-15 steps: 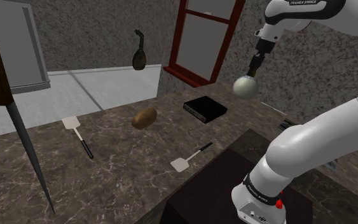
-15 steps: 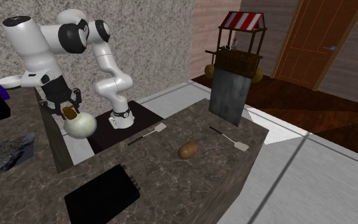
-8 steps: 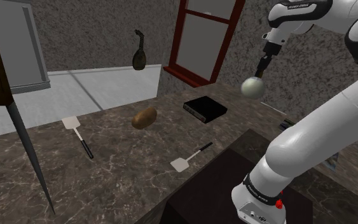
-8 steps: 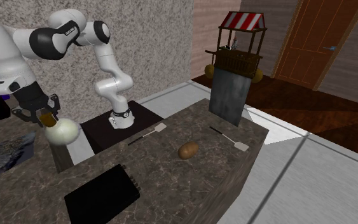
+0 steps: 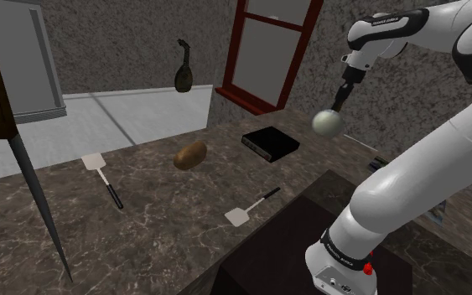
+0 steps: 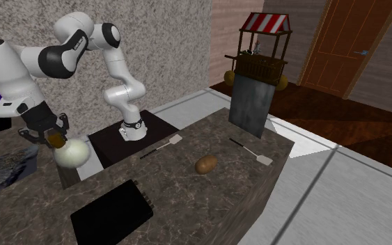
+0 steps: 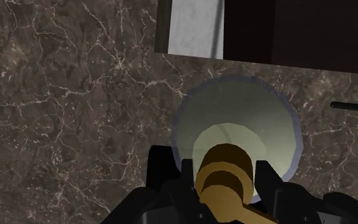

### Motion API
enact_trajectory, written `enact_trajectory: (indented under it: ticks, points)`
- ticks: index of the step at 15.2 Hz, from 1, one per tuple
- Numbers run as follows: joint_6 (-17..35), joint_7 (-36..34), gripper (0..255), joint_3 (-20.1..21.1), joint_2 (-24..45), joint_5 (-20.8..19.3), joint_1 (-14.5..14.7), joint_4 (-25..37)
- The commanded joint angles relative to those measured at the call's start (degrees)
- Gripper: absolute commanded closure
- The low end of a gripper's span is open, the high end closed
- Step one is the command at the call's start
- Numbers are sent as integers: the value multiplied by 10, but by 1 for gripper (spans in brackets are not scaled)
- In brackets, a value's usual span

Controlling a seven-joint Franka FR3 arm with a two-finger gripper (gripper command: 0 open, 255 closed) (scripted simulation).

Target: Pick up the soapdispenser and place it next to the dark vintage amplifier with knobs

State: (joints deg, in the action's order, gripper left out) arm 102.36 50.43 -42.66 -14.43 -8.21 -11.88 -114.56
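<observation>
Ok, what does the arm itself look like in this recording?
The arm is built of rounded white segments with dark joints. Lettering reading FRANKA EMIKA sits on its upper link and on a dark band near the base, beside a small red spot. The hand is all black with two fingers.

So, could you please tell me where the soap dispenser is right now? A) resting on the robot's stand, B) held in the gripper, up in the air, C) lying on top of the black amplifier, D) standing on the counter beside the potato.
B: the gripper is shut on the top of the round pale soap dispenser, which hangs in the air, touching no surface.
</observation>
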Motion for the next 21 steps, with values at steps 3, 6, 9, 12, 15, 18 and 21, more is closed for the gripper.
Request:
enact_trajectory:
  ticks: [3,6,9,12,15,18,21]
  points:
    - [31,0,255,-3,0,-2,-2,-31]
    - [55,2,255,-7,4,-1,-2,-51]
    - [78,4,255,-11,10,1,-2,-69]
    - [102,8,255,-16,17,4,-2,-87]
    - [125,12,255,-21,25,8,-1,-104]
    - [149,17,255,-26,36,14,0,-120]
    - [173,24,255,-32,48,21,1,-134]
